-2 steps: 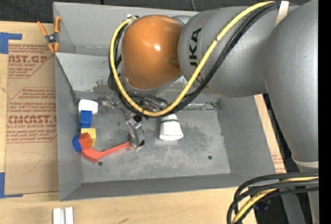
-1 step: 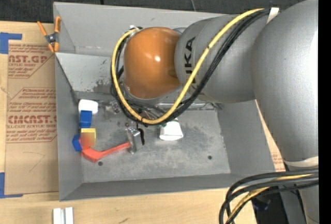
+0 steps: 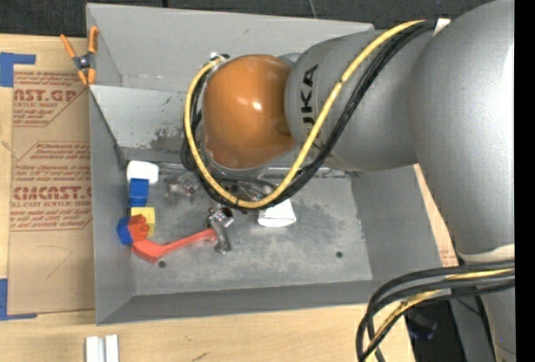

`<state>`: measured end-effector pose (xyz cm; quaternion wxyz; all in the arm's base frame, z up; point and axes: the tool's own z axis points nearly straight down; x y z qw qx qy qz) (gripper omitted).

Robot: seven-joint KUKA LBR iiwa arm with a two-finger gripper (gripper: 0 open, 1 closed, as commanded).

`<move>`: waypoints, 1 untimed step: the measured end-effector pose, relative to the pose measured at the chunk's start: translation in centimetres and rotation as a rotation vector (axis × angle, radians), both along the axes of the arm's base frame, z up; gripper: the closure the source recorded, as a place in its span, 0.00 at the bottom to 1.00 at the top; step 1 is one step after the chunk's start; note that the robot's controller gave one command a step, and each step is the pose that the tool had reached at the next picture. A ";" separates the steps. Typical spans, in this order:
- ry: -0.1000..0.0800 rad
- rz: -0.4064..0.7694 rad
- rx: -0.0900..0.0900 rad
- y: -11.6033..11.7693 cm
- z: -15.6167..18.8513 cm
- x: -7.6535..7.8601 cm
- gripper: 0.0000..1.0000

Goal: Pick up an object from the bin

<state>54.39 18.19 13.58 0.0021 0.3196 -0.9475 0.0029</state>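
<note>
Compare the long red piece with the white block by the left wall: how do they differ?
The red piece is long and thin; the white block is short and boxy. The red piece lies slanted, one end by the gripper; the white block sits apart from it, heading a row of coloured blocks. Both lie in the bin's left half.

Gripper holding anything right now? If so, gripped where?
Cannot tell. The gripper is at the right-hand handle tip of the red scoop lying on the bin floor.

The silver-grey arm (image 3: 435, 93) bears black KUKA lettering, a glossy orange cover (image 3: 244, 109), and yellow-and-black cables (image 3: 351, 80).
</note>
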 end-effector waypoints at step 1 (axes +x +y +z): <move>-0.004 0.204 0.002 0.2 -0.6 -1.1 0.00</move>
